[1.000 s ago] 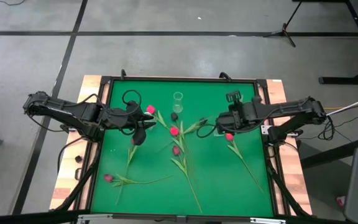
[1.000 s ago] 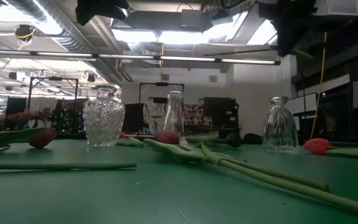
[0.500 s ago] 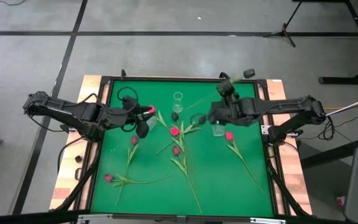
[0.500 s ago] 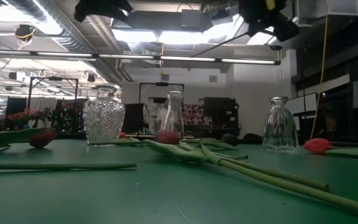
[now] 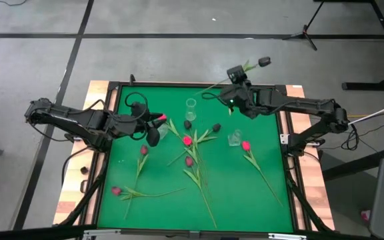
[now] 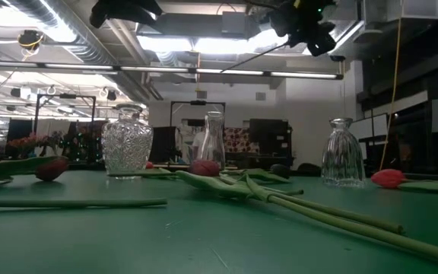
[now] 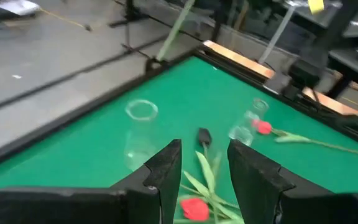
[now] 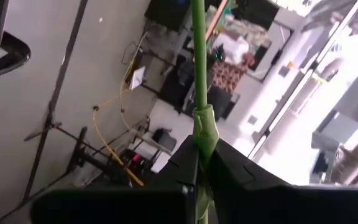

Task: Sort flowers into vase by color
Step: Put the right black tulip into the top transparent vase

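**Colours and patterns on the sorting desk**

Flat green felt desk (image 5: pixel 239 193) with pale wooden rim, grey concrete floor with black lines. Slim artificial tulips with green stems: bright pink-red heads (image 5: pixel 187 141), (image 5: pixel 246 145), (image 5: pixel 117 191); dull magenta head (image 5: pixel 143 151); near-black head (image 5: pixel 215 127). Clear cut-pattern glass vase (image 6: pixel 127 144), plain clear slim glass vase (image 6: pixel 213 138), clear ribbed bell-shaped glass vase (image 6: pixel 342 154). Black right end effector (image 5: pixel 234 73) grips a green stem with near-black head (image 5: pixel 265 61). Black left end effector (image 7: pixel 204 171).
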Motion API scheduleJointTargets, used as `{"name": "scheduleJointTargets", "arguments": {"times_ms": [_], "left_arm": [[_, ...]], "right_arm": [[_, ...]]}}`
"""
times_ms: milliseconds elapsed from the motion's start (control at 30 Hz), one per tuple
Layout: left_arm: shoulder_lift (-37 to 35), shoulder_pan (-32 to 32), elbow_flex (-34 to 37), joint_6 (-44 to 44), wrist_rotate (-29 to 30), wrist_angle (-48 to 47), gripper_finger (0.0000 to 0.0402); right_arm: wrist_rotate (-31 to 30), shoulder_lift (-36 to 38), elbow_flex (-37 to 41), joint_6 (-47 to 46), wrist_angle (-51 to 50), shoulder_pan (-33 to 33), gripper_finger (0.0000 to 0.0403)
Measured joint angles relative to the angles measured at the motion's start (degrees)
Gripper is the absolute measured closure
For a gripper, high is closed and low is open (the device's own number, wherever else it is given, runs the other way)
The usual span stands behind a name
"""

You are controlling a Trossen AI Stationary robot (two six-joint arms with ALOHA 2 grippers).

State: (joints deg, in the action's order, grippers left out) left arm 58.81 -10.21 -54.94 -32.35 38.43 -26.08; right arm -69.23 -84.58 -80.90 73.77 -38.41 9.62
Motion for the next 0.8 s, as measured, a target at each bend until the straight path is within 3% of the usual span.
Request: {"name": "scheduleJointTargets", "arguments": {"times_ms": [167, 300, 500, 800], "left_arm": [[-0.5, 3.5, 0.0, 2.6, -13.6, 2.6, 0.0273], [-2.5, 6.6, 0.0, 5.8, -19.2, 2.8, 0.0273], [-9.3, 9.5, 0.0, 8.6, -22.8, 3.3, 0.0273], [-18.0, 9.6, 0.0, 9.5, -21.5, 3.1, 0.0273]], "right_arm": [[0.7, -0.5, 0.0, 8.5, 4.9, 1.0, 0.0378], [2.7, -2.0, 0.0, 11.2, 8.7, 1.5, 0.0378], [2.0, -5.4, 0.0, 16.8, 9.9, 2.9, 0.0378], [-0.8, -7.9, 0.0, 24.6, 18.8, 3.9, 0.0387]]}}
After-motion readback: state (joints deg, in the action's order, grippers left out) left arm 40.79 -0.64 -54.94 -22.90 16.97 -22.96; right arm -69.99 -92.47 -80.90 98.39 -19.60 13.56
